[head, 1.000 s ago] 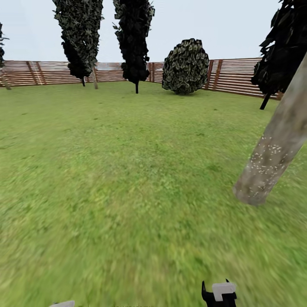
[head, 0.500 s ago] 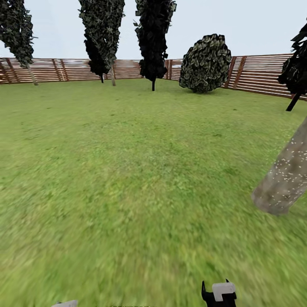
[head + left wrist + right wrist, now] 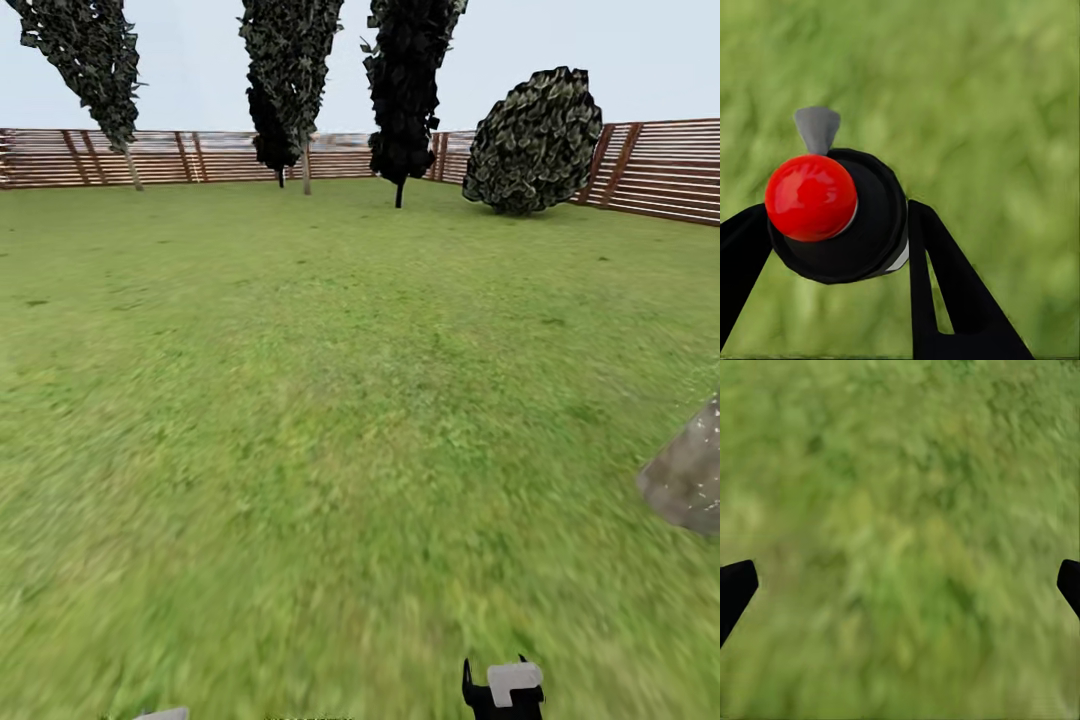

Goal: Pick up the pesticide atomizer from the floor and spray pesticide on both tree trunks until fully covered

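In the left wrist view my left gripper (image 3: 832, 229) is shut on the pesticide atomizer (image 3: 840, 217), a small black bottle with a round red top and a grey nozzle, held over blurred grass. The right wrist view has my right gripper (image 3: 900, 585) open, its black fingertips (image 3: 733, 589) wide apart with only lawn between them. The foot of one tree trunk (image 3: 690, 480) stands at the head view's right edge, grey-brown and dotted with whitish pesticide specks. The black and white end of my right arm (image 3: 505, 690) pokes in at the bottom edge of the head view.
Open green lawn (image 3: 330, 420) stretches ahead to a brown slat fence (image 3: 180, 158). Three narrow dark columnar trees (image 3: 405, 80) and a round bush (image 3: 535, 140) stand along the fence.
The head camera has swung to the left: fence, dark trees and bush slid rightward in view, and the speckled trunk has slipped almost out at the right edge. The arms look unchanged.
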Motion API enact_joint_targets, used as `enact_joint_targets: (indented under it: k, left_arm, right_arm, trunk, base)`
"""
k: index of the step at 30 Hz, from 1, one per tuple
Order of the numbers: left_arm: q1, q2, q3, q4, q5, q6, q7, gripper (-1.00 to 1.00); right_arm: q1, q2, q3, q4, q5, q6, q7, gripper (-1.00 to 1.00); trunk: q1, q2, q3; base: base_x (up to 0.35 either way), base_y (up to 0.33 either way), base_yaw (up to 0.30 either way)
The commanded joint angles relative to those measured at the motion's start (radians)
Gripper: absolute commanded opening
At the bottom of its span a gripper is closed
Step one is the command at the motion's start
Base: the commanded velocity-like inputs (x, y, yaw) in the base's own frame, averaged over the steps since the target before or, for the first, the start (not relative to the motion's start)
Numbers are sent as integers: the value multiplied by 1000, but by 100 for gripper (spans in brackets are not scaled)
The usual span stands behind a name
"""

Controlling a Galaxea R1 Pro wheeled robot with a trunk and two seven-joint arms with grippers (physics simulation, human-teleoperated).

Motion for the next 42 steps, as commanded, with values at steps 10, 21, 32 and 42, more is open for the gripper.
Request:
enact_joint_targets:
  k: [10, 21, 32, 42]
  left_arm:
    - [3, -2, 2, 6, 3, 1, 11, -100]
    - [3, -3, 2, 6, 4, 2, 12, -100]
    - [3, -18, 1, 7, 2, 5, 10, -100]
    - [3, -15, 2, 7, 102, 2, 10, -100]
  right_arm:
    - [0, 0, 0, -1, -1, 0, 0, 100]
    - [0, 0, 0, -1, 0, 0, 0, 100]
    - [0, 0, 0, -1, 0, 0, 0, 100]
    - [0, 0, 0, -1, 0, 0, 0, 100]
  trunk:
    - [0, 0, -10]
    - [0, 0, -20]
    - [0, 0, -31]
    - [0, 0, -40]
  base:
    - [0, 0, 245]
    - [0, 0, 245]
    - [0, 0, 245]
    - [0, 0, 245]
